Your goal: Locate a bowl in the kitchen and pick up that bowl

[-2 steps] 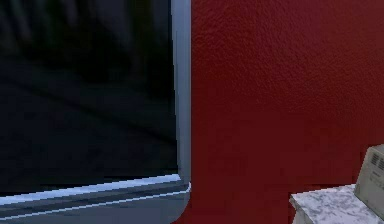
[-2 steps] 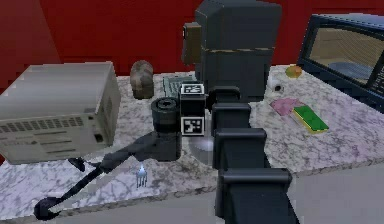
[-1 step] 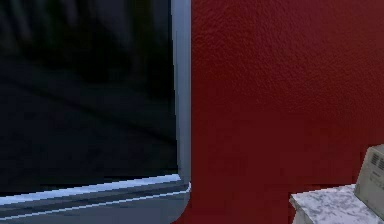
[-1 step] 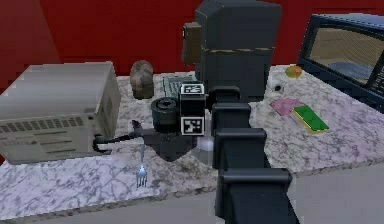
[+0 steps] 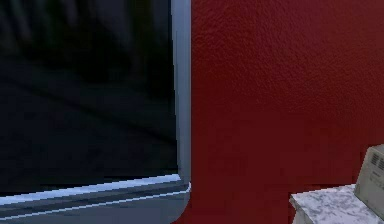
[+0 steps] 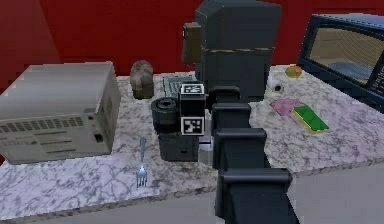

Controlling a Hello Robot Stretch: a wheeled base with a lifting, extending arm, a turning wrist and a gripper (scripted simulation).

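A brownish-grey rounded thing (image 6: 142, 78) stands at the back of the marble countertop (image 6: 330, 150); I cannot tell from its shape whether it is a bowl. The dark arm bar (image 6: 245, 165) rises from the arm side view's bottom edge to the white marker squares (image 6: 191, 108). Left of them is the gripper (image 6: 163, 120), a dark body over the counter in front of a dark flat grid-like thing (image 6: 176, 86). I cannot tell whether it holds anything.
A beige box appliance (image 6: 58, 108) sits at the counter's left, with a fork (image 6: 142, 172) in front of it. A dark coffee machine (image 6: 238, 45) stands behind the arm. To the right are a green sponge (image 6: 312, 119), a pink thing (image 6: 283, 105), a yellow thing (image 6: 293, 71) and a dark microwave (image 6: 348, 50). The forward view has a red wall (image 5: 285, 90) and a dark framed panel (image 5: 85, 90).
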